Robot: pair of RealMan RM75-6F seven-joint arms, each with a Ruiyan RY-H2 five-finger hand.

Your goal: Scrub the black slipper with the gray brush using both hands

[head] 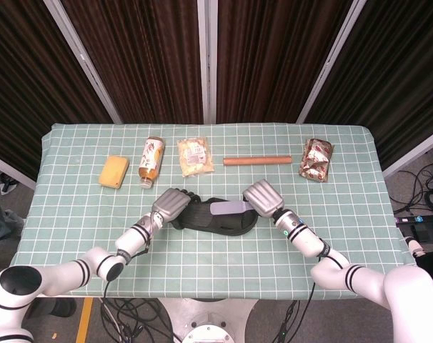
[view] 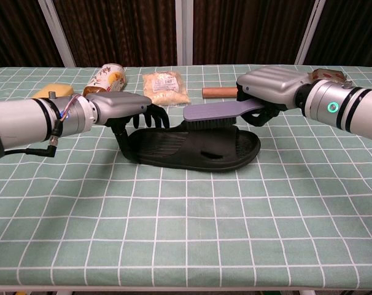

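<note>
Slipper: the black slipper [view: 192, 147] lies flat on the checked table [view: 186, 233], near its middle.
Left hand: the left hand [view: 121, 107] grips the slipper's heel end, fingers curled over the rim; fingertips visible at the far edge.
Right hand: the right hand [view: 269, 92] holds the gray brush [view: 213, 114] by its handle; handle mostly covered.
Brush: bristles down over the slipper's strap; whether they touch is hard to tell.
Behind: sponge [head: 113, 171], bottle [head: 151, 161], snack bag [head: 195, 157], brown stick [head: 257, 161], foil packet [head: 316, 158], partly hidden in the chest view.
</note>
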